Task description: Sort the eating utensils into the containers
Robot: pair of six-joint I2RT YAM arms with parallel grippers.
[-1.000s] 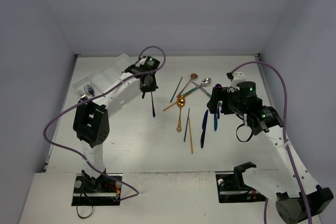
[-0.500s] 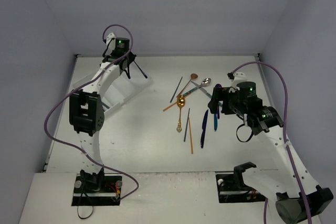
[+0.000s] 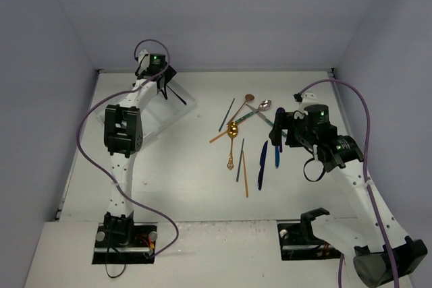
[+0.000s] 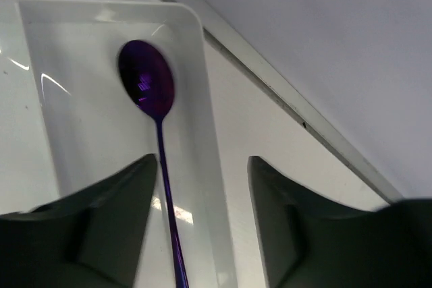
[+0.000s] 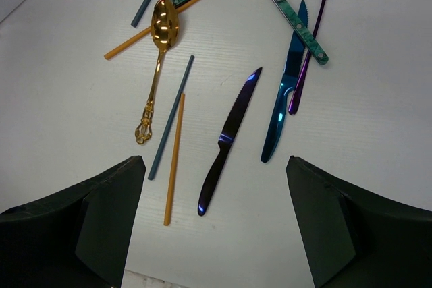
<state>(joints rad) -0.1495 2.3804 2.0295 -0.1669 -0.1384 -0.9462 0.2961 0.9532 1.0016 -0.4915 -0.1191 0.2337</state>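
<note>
My left gripper (image 3: pixel 163 84) hangs over the back-right end of the white tray (image 3: pixel 182 109), jaws open (image 4: pixel 202 161). A purple spoon (image 4: pixel 146 85) lies in the tray's end compartment (image 4: pixel 204 109). Its handle runs down past my left finger's (image 4: pixel 108 220) inner edge, ungripped. It shows as a dark line (image 3: pixel 177 94) in the top view. My right gripper (image 3: pixel 277 136) is open (image 5: pixel 214 160) above a dark purple knife (image 5: pixel 228 141). A blue knife (image 5: pixel 287 92), a gold slotted spoon (image 5: pixel 156 65) and an orange chopstick (image 5: pixel 174 160) lie around it.
More utensils lie spread mid-table: a second purple spoon (image 5: pixel 317 18), a teal-handled knife (image 5: pixel 297 25), a blue-grey chopstick (image 5: pixel 171 118), another orange chopstick (image 5: pixel 155 25). The back wall's edge (image 4: pixel 297 119) runs just behind the tray.
My left arm swung from mid-table to the tray at the back left, carrying the purple spoon, then opened its jaws and let the spoon go. The right arm stayed still.
</note>
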